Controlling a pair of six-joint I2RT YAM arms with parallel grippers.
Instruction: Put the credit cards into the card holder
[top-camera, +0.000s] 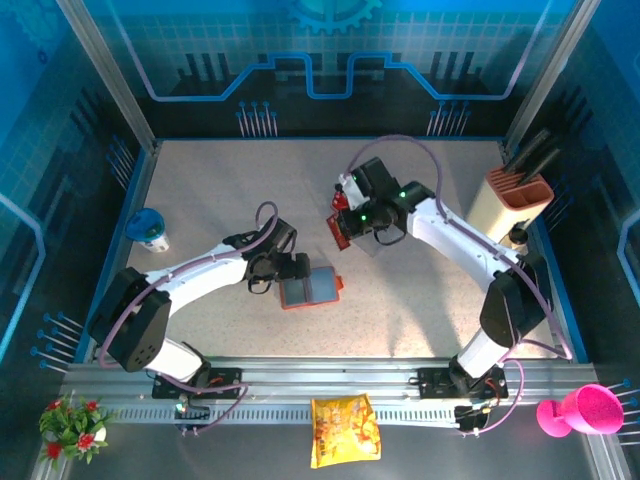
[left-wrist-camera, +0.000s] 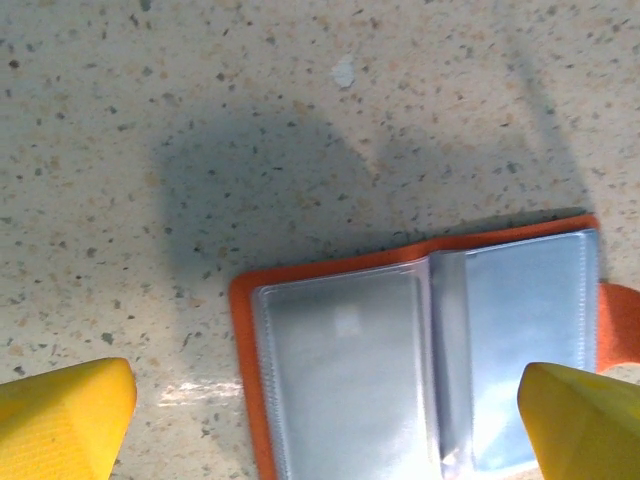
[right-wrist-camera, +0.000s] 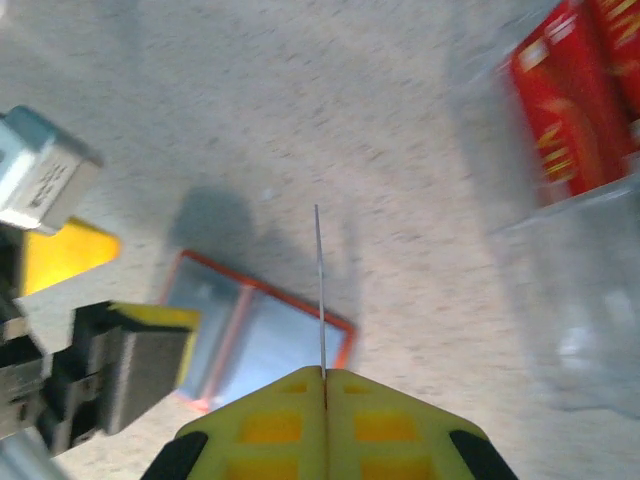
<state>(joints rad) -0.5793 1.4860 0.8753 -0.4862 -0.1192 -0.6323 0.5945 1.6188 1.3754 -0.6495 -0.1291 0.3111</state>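
Observation:
The card holder (top-camera: 312, 290) lies open on the table, orange rim up and grey-blue pockets (left-wrist-camera: 350, 370) showing. My left gripper (top-camera: 288, 268) hovers over its left half, open, with the yellow fingertips (left-wrist-camera: 65, 415) wide apart on either side of the card holder (left-wrist-camera: 400, 350). My right gripper (right-wrist-camera: 323, 372) is shut on one credit card (right-wrist-camera: 320, 280), seen edge-on as a thin line above the card holder (right-wrist-camera: 270, 335). From above, that red card (top-camera: 337, 228) hangs at the right gripper (top-camera: 343, 228), up and to the right of the card holder. More red credit cards (right-wrist-camera: 570, 100) stand in a clear rack.
The clear plastic rack (right-wrist-camera: 585, 290) sits right of the right gripper. A beige holder (top-camera: 512, 205) stands at the far right and a blue-lidded cup (top-camera: 148, 230) at the left. A yellow snack bag (top-camera: 343, 432), a pink cup (top-camera: 585, 410) and flowers (top-camera: 70, 422) lie by the front rail.

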